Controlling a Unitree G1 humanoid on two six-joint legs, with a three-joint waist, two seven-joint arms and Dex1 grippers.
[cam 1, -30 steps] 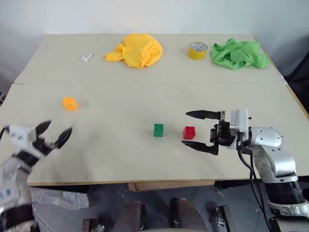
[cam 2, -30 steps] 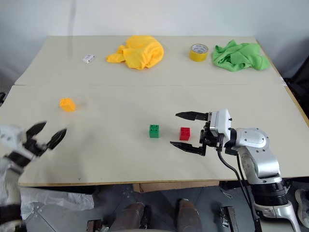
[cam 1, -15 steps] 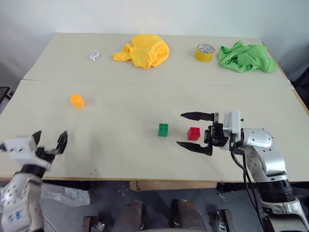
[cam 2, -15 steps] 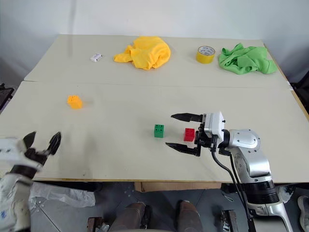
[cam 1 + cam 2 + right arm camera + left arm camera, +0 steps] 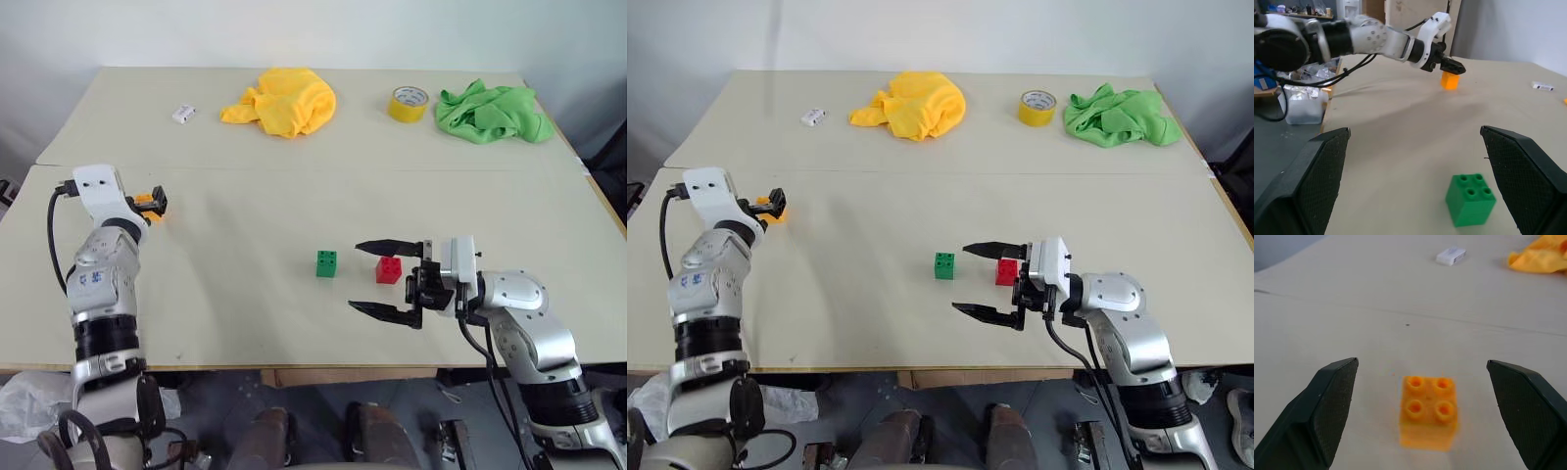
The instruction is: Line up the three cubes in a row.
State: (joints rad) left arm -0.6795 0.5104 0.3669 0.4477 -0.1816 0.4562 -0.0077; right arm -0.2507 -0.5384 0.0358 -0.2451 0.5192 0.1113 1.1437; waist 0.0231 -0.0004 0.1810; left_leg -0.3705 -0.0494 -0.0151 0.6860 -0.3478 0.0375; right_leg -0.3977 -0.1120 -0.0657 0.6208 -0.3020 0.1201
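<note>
The orange-yellow cube (image 5: 1428, 411) sits on the left part of the table, studs up. My left gripper (image 5: 155, 201) is open, with a finger on each side of the cube and apart from it. The green cube (image 5: 326, 263) and the red cube (image 5: 389, 270) stand close together near the table's middle. My right gripper (image 5: 357, 276) is open and points left. The red cube shows between its two fingers in the head views, and the green cube (image 5: 1470, 199) lies just beyond the tips. Nothing is held.
Along the far edge lie a small white block (image 5: 182, 115), a yellow cloth (image 5: 284, 100), a yellow tape roll (image 5: 404, 103) and a green cloth (image 5: 490, 110). A seam (image 5: 294, 168) runs across the table (image 5: 235, 313).
My left arm has risen from the near left edge and reached forward to the orange-yellow cube. The right gripper has moved a little to the left. The head camera has shifted a little.
</note>
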